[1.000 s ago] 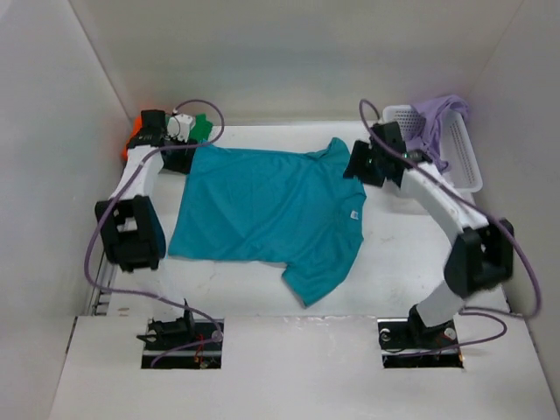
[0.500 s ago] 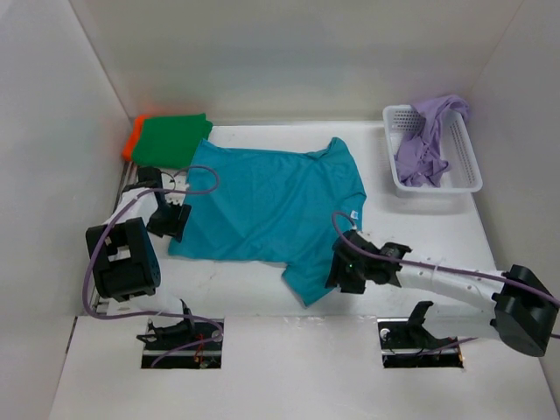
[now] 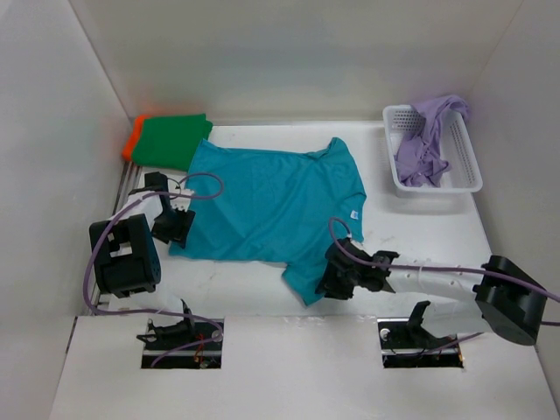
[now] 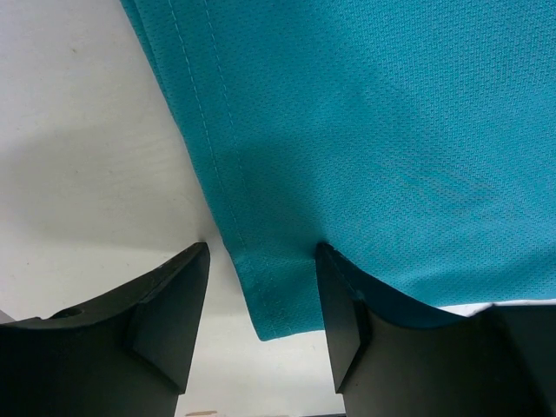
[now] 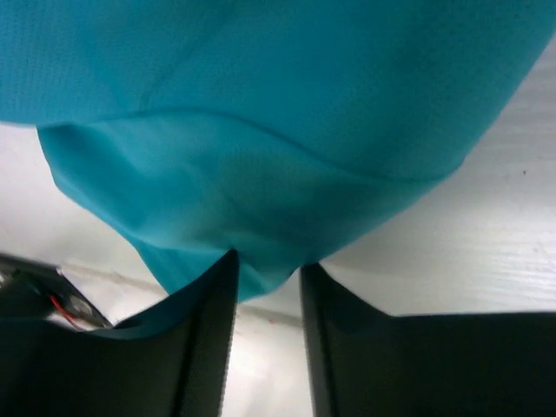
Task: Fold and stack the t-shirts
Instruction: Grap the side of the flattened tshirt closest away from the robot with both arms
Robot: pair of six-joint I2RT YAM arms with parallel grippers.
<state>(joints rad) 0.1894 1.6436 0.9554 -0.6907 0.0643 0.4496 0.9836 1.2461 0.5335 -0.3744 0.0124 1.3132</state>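
Observation:
The teal t-shirt (image 3: 267, 201) lies spread flat on the white table. My left gripper (image 3: 178, 229) sits at its near-left hem corner. In the left wrist view, the left gripper (image 4: 262, 254) is open, its fingers (image 4: 165, 304) astride that hem corner (image 4: 274, 295). My right gripper (image 3: 332, 278) is at the near sleeve. Seen from its own wrist, the right gripper (image 5: 268, 262) is narrowly open, with the sleeve's tip (image 5: 261, 261) hanging between the jaws. Folded green (image 3: 172, 140) and orange (image 3: 135, 136) shirts are stacked at the back left. The lavender shirt (image 3: 424, 144) lies crumpled in the basket.
The white mesh basket (image 3: 465, 156) stands at the back right. White walls close in the table on the left, back and right. The left arm's dark elbow block (image 3: 122, 255) hangs over the table's near-left part.
Both arms have come from the shirt's far corners to its near edge: the left to the hem corner, the right to the near sleeve. Both pairs of jaws have narrowed.

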